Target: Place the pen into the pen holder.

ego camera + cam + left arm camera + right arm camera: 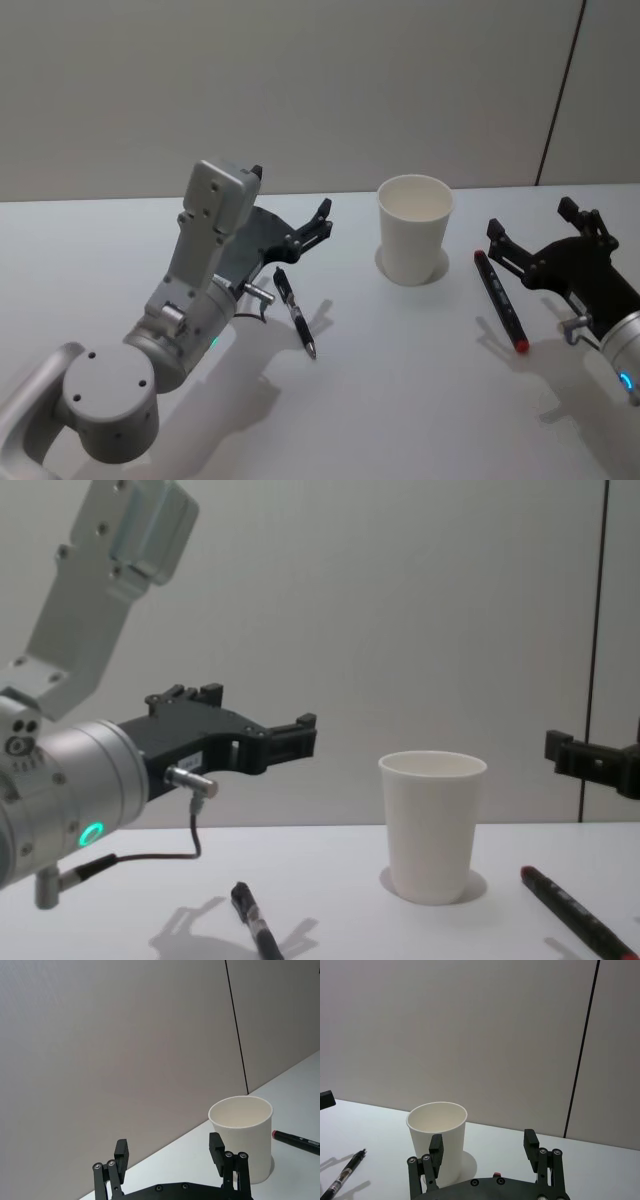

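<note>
L pincer (pixel 168 1146), fingers apart: pen (pixel 294 311) just under it, axis across its reach, cup (pixel 414 230) ahead. R pincer (pixel 483 1139) apart, by marker (pixel 500 300).

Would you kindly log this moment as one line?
pen holder: upright, empty | black pen: lying to its left | red-tipped pen: lying to its right | left gripper: open, empty | right gripper: open, empty

head: high, fwd+down | chest: low, side-on | wrists: low, close, level | all share pen holder (pixel 414 250)

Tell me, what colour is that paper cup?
The paper cup is plain white, without any pattern; it shows best in the chest view.
</note>
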`<act>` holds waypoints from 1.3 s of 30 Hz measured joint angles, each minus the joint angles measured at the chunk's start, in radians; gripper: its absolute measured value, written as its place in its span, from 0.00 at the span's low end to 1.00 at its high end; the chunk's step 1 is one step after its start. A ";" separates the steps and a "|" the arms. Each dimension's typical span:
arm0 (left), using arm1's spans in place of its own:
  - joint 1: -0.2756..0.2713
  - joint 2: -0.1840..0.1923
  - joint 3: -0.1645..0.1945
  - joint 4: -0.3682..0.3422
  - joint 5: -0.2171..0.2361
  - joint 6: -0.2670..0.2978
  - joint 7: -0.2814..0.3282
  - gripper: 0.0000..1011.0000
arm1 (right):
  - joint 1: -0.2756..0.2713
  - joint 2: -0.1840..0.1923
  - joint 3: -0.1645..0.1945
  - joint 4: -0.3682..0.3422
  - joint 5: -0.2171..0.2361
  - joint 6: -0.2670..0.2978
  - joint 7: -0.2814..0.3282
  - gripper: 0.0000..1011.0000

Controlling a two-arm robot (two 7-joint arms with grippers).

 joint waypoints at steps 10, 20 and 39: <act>0.034 0.037 -0.017 -0.056 -0.030 0.046 0.011 0.99 | 0.000 0.000 0.000 0.000 0.000 0.000 0.000 1.00; 0.073 0.075 -0.034 -0.113 -0.075 0.105 0.014 0.99 | 0.000 0.000 0.000 0.000 0.000 0.000 0.000 1.00; 0.134 0.129 -0.052 -0.190 -0.146 0.220 -0.004 0.99 | 0.000 0.000 0.000 0.000 0.000 0.000 0.000 1.00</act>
